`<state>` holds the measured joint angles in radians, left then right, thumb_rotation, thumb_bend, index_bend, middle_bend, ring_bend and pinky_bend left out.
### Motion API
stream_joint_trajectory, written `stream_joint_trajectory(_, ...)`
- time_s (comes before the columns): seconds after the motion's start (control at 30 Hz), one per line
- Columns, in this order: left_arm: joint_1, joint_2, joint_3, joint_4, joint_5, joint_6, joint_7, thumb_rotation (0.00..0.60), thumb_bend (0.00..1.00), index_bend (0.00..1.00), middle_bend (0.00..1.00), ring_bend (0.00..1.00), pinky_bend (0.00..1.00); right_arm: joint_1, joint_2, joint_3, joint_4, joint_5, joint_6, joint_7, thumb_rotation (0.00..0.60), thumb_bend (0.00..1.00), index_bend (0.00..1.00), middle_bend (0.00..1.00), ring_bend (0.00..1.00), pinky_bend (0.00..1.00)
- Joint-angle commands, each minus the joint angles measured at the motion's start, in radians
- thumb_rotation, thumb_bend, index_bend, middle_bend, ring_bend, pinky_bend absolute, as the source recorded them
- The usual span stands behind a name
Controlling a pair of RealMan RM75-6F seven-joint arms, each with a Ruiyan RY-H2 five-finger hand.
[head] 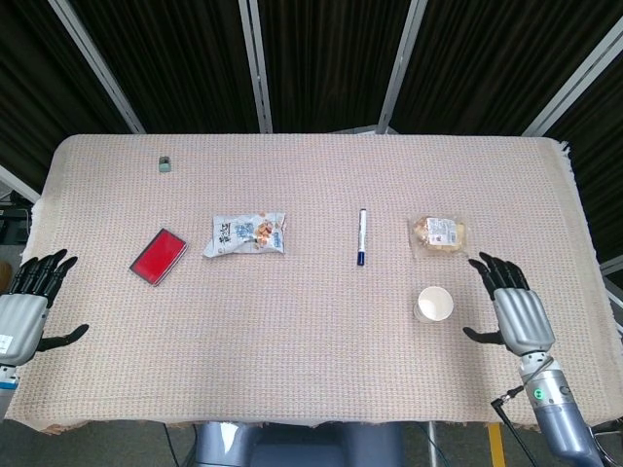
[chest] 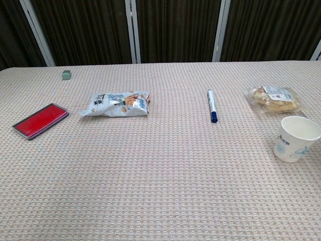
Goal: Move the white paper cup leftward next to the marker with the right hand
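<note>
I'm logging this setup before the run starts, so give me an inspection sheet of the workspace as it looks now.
Surface: table under a beige woven cloth, flat.
Job's things: white paper cup upright, apart from the marker, which lies to its left and farther back.
Clutter: pastry bag behind the cup; snack packet; red flat case; small grey-green block.
Hands: right hand open, beside the cup, not touching; left hand open at the table's left edge.
Cables: thin black cable at the right wrist.
Surroundings: dark curtains with metal posts.
</note>
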<state>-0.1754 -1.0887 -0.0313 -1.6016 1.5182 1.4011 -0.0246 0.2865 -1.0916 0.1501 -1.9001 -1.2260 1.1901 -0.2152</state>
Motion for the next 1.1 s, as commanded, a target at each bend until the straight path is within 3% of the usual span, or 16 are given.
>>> stream_joint_trajectory(0.03, 0.0, 0.0, 0.0, 0.0, 0.0, -0.001, -0.001, 0.6, 0.11, 0.0, 0.0, 0.0, 0.0, 0.057, 0.009, 0.01, -0.026, 0.105, -0.074, -0.058, 0.6, 0.0, 0.14, 0.0, 0.0, 0.0)
stream_joint_trajectory(0.57, -0.004, 0.002, 0.0, -0.001, -0.003, -0.007, -0.004, 0.6, 0.11, 0.0, 0.0, 0.0, 0.0, 0.177, -0.078, 0.013, 0.037, 0.328, -0.141, -0.211, 0.6, 0.08, 0.22, 0.0, 0.0, 0.0)
stream_joint_trajectory(1.1, -0.006, 0.004, 0.001, -0.001, -0.003, -0.009, -0.006, 0.6, 0.11, 0.0, 0.0, 0.0, 0.0, 0.23, -0.115, -0.026, 0.035, 0.396, -0.143, -0.277, 0.6, 0.08, 0.25, 0.0, 0.0, 0.0)
